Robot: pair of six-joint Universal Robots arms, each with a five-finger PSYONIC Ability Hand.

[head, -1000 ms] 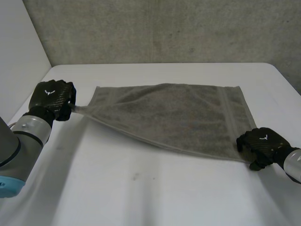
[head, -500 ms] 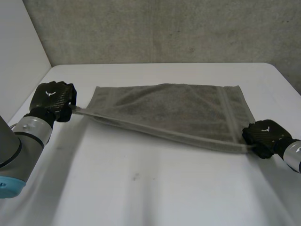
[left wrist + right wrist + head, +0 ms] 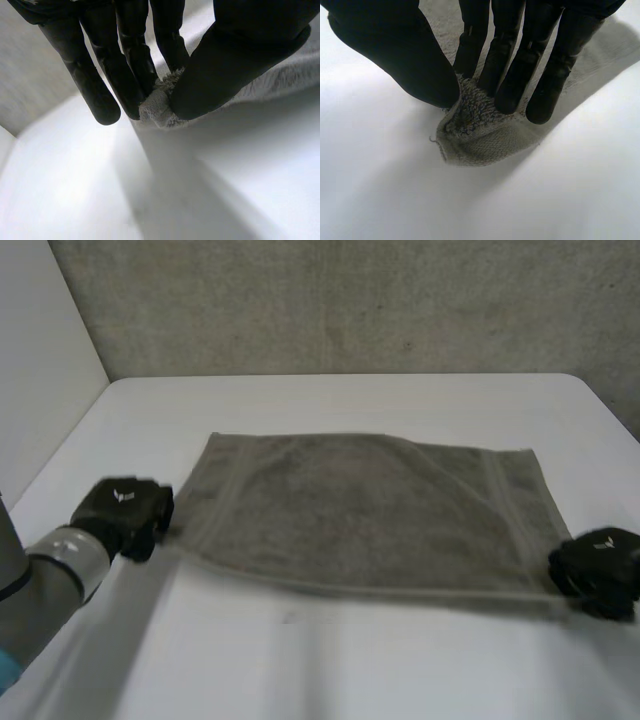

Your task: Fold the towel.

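Left hand [image 3: 122,510], right hand [image 3: 598,561] pinch grey terry towel [image 3: 370,510] corners.

A white table [image 3: 330,670] with rounded far corners carries a faint dark speck [image 3: 290,617] on its near part. Behind the table's far edge stands a rough grey concrete wall [image 3: 350,300]; beside the table's left edge rises a plain white panel [image 3: 35,380]

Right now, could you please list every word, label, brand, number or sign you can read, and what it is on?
No readable text anywhere.
The left hand has a small white mark on its back, too blurred to read.
The right hand has a like mark, also unreadable.
The towel shows no label.
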